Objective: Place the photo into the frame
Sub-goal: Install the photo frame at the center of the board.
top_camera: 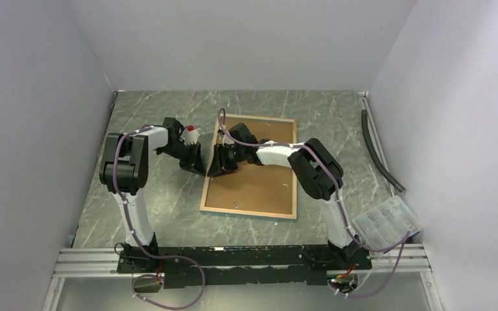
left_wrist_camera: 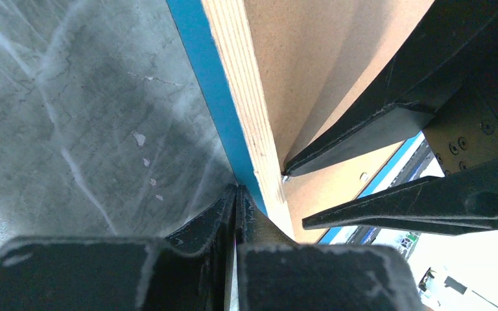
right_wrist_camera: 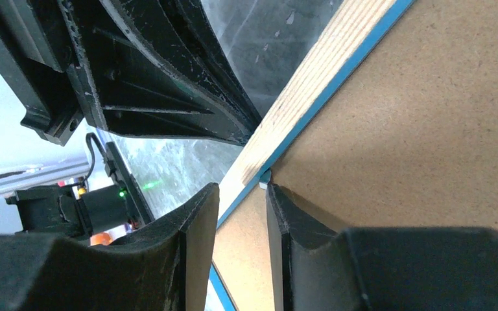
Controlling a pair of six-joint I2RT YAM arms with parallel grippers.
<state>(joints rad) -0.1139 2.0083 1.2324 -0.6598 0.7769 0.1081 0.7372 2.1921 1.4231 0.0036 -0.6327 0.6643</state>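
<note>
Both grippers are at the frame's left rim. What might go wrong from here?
The right gripper is at the inner side of the thin rim of the turquoise-and-pale-wood rectangular picture frame; a pinch there might slip or twist it. The shut left gripper sits at that edge, so the two might collide. The brown backing board might shift if the frame tilts.

**Grey marbled tabletop, walled on three sides**

The surface is dark grey with pale veins, evenly lit. The left wall, far wall and right wall are plain white. A silver rail runs along the near edge. A dark hose lies beside the right wall.
</note>
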